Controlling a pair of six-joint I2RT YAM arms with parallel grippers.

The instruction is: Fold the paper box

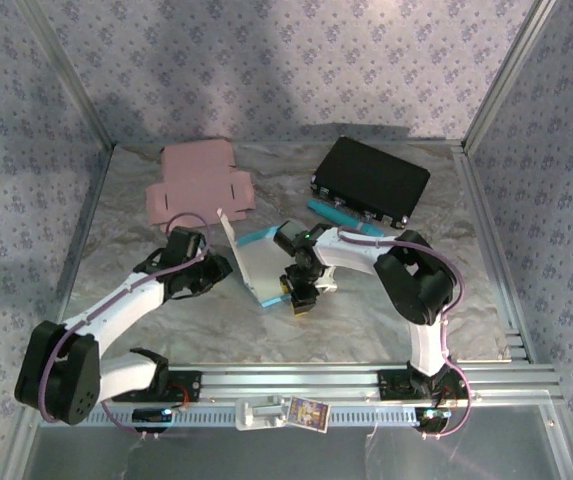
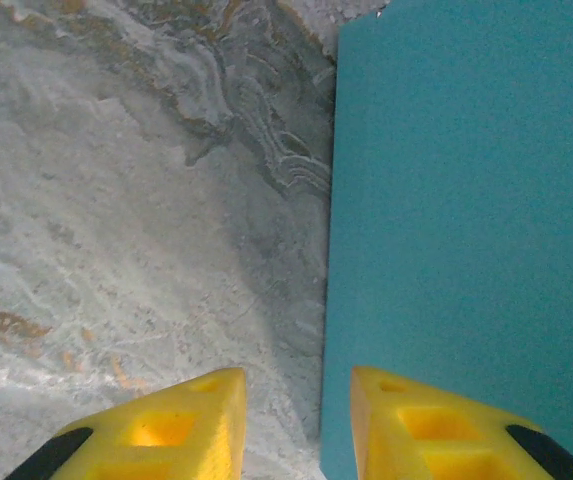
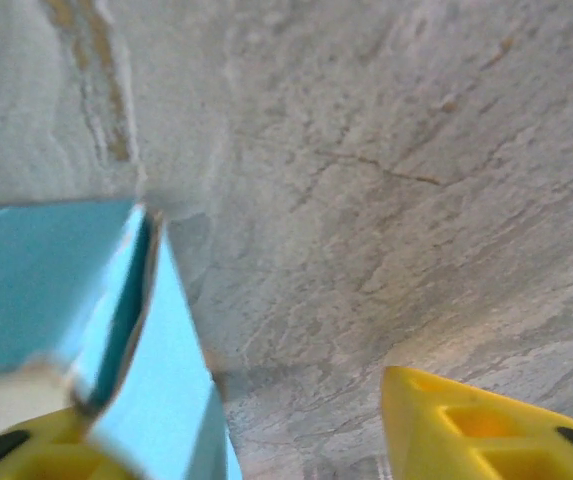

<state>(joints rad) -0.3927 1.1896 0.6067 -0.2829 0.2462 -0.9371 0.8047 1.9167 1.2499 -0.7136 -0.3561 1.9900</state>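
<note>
The teal paper box (image 1: 256, 262) stands partly folded in the middle of the table, one white-lined flap raised at its left. My left gripper (image 1: 216, 271) sits at the box's left side. In the left wrist view its yellow fingers (image 2: 196, 420) stand apart, with the edge of a teal panel (image 2: 466, 200) running just inside the right one and bare table showing in the gap. My right gripper (image 1: 301, 293) is at the box's near right corner. In the right wrist view its jaws are wide open (image 3: 231, 425), the teal box corner (image 3: 166, 350) covering the left finger.
A flat pink box blank (image 1: 198, 183) lies at the back left. A black case (image 1: 371, 182) sits at the back right, with a teal strip (image 1: 346, 217) just in front of it. A grey marbled stone pattern covers the table, with metal rails at the sides.
</note>
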